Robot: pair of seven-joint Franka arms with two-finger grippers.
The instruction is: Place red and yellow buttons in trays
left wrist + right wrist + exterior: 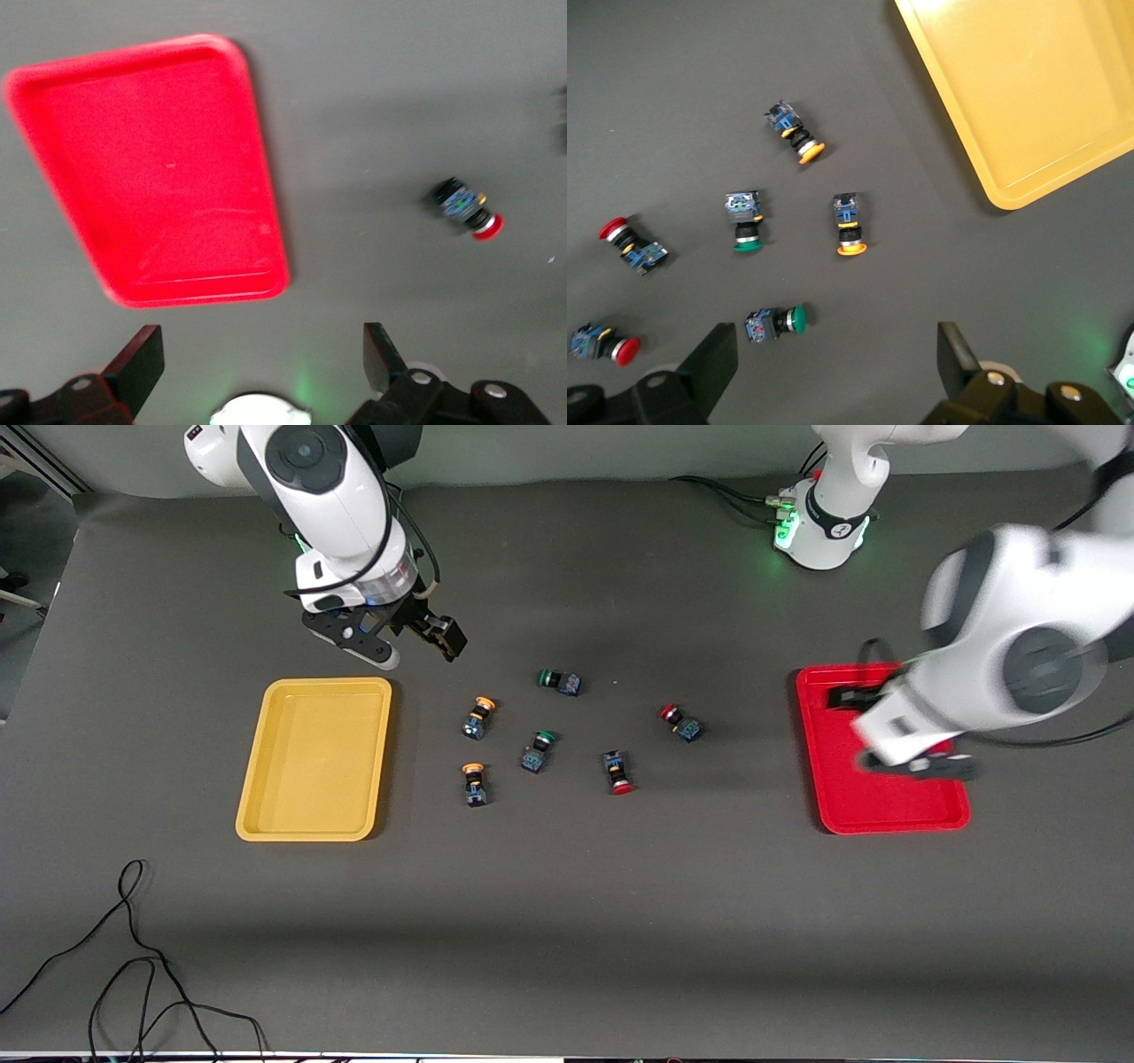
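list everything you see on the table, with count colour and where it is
yellow tray: 1, yellow, toward the right arm's end, nothing in it
red tray: 1, red, toward the left arm's end
yellow buttons: 2, orange-yellow caps, beside the yellow tray
green buttons: 2, green caps, mid-table
red buttons: 2, red caps, between the green buttons and the red tray
cable: 1, black, table edge nearest the camera
right gripper: fingers open, over bare table beside the yellow tray
left gripper: fingers open, over the red tray
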